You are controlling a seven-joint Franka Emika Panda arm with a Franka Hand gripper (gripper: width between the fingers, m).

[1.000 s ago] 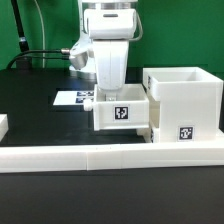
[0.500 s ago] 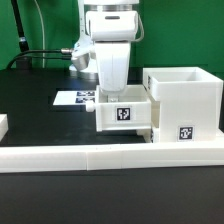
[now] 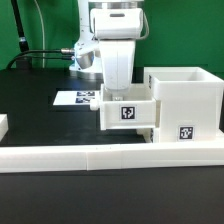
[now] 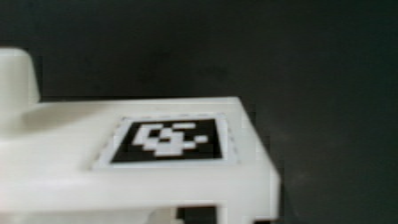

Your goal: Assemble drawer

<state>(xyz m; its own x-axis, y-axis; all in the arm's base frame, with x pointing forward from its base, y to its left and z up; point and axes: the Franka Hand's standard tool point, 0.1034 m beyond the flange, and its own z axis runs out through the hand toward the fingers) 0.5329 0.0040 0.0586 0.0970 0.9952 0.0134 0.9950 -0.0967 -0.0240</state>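
So the small tray (image 3: 127,112) sits in the middle of the exterior view, right up against the left side of the big housing (image 3: 184,105) at center right. The tool (image 3: 122,92) comes down onto the tray's back edge from the arm above, and though the fingers are hidden, it's gripping. The wrist view just shows a tagged white face (image 4: 169,140) over the dark desk (image 4: 267,50). The long white wall bar (image 3: 110,155) crosses the lower frame, and the marker board (image 3: 75,98) lies at left-center behind the tray.

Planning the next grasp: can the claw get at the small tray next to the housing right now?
Yes. The arm stands directly over the small tray, nothing between them, and the housing sits beside it on the exterior view's right, not over it. The claw is already shut on the tray.
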